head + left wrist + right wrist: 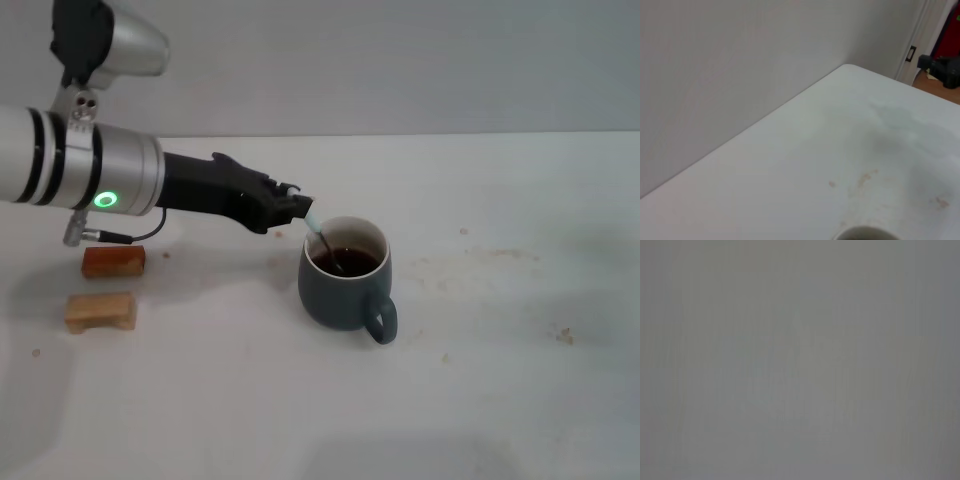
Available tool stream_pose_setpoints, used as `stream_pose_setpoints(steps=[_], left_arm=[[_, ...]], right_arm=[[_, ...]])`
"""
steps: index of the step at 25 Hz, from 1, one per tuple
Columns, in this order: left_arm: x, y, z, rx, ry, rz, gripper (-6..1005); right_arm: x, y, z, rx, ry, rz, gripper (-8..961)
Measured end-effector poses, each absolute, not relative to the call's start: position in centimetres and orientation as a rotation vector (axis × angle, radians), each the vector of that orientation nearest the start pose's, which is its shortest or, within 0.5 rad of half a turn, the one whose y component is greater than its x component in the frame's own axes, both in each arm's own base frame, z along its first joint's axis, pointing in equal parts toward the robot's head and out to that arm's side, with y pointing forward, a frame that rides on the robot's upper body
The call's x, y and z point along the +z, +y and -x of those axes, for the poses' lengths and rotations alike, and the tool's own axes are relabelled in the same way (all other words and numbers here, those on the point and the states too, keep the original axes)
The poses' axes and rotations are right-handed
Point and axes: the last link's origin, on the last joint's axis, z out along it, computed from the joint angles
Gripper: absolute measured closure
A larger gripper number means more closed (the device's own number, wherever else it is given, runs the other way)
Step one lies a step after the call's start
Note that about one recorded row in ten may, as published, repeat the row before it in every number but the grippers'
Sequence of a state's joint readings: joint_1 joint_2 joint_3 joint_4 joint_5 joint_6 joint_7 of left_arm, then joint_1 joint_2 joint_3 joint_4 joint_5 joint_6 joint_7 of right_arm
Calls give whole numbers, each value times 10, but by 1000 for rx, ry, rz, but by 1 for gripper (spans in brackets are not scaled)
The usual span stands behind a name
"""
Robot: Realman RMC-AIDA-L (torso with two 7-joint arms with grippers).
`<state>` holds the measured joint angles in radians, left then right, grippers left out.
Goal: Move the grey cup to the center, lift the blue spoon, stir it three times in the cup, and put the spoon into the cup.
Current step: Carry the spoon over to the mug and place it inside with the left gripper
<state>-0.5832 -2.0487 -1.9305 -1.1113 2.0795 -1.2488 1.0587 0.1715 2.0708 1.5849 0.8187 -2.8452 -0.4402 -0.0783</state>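
The grey cup (345, 282) stands near the middle of the white table (500, 380), its handle toward the front right, with dark brown liquid inside. My left gripper (297, 208) reaches in from the left and is shut on the pale blue handle of the blue spoon (321, 234). The spoon slants down into the cup, its bowl sunk in the liquid. In the left wrist view only the cup's white rim (865, 233) shows. My right gripper is out of view; its wrist view shows only blank grey.
Two small wooden blocks lie at the left, a reddish one (113, 261) and a lighter one (100, 310) in front of it. Brownish stains (480, 258) mark the table right of the cup. The table's far edge meets a grey wall.
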Motion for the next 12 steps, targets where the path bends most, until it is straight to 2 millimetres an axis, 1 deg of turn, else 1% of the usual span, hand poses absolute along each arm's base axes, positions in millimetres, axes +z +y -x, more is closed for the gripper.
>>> stream_pose_setpoints(steps=[4,6,12], left_arm=[[10,383,181,-241,-713,2682,784],[12,376,184,-238,-728,2693,783],[9,370,181,-249,-729,2704,782]], right_arm=[[46,354,-345,377,664,1476,938],[46,355,-344,380,661,1477,938],[45,356,-343,377,653,1484,939]])
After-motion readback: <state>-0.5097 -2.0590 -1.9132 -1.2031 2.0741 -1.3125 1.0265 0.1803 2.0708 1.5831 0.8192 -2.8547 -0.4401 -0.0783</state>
